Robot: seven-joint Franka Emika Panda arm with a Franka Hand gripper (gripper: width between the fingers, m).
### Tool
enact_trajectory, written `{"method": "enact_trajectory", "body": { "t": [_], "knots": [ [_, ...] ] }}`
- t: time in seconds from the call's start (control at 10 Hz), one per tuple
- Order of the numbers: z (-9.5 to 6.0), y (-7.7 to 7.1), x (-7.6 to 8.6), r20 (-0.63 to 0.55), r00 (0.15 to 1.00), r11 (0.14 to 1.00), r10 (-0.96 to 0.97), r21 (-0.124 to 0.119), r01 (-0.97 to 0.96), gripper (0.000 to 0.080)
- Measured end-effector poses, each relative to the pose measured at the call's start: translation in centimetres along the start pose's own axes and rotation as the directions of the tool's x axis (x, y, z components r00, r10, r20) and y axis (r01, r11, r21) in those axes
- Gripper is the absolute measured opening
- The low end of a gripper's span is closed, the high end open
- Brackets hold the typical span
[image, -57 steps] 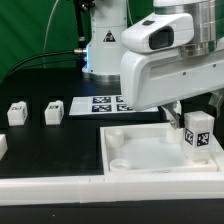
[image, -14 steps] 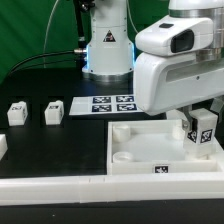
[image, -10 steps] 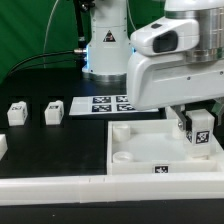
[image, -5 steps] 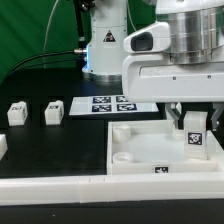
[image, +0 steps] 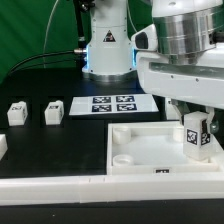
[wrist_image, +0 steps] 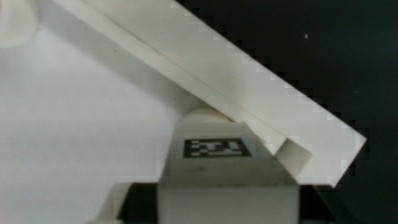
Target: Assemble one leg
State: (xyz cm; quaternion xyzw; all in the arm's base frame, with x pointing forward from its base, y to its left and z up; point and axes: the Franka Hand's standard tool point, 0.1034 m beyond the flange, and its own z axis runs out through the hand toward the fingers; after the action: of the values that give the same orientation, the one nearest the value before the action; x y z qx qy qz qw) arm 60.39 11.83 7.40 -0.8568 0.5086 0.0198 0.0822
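My gripper (image: 194,122) is shut on a white leg (image: 195,135) with a black-and-white tag on its face. It holds the leg upright over the near corner, at the exterior view's right, of the large white tray-like piece (image: 150,168). In the wrist view the leg (wrist_image: 217,160) sits between my dark fingers (wrist_image: 139,203), its tagged end against the tray's raised rim (wrist_image: 214,70). I cannot tell whether the leg touches the tray's floor. Two more legs (image: 17,113) (image: 53,111) stand on the black table at the exterior view's left.
The marker board (image: 112,104) lies behind the tray. The arm's white base (image: 108,45) stands at the back. Another white part (image: 3,146) pokes in at the left edge. A white rail (image: 50,187) runs along the table's front.
My wrist has turned and the held leg has shifted slightly toward the exterior view's right and down, closer to the tray's corner. The tray has shifted slightly to the right; everything else is where it was.
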Motion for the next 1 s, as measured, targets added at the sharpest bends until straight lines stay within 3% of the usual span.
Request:
{"method": "enact_trajectory", "body": {
  "t": [0.2,0.5,0.6,0.7,1.0],
  "knots": [
    [0.08,-0.18,-0.48,0.017,0.982,0.982,0.190,0.005,-0.190,0.0297],
    [0.11,-0.19,-0.54,0.021,0.989,0.989,0.146,0.007,-0.146,0.0302],
    [0.18,-0.20,-0.63,0.023,0.990,0.990,0.138,0.007,-0.138,0.0506],
    [0.51,-0.24,-0.81,0.025,0.999,0.999,0.048,0.003,-0.049,0.0604],
    [0.68,-0.47,-0.94,0.031,0.924,0.924,-0.380,-0.041,0.381,0.0648]
  ]
}}
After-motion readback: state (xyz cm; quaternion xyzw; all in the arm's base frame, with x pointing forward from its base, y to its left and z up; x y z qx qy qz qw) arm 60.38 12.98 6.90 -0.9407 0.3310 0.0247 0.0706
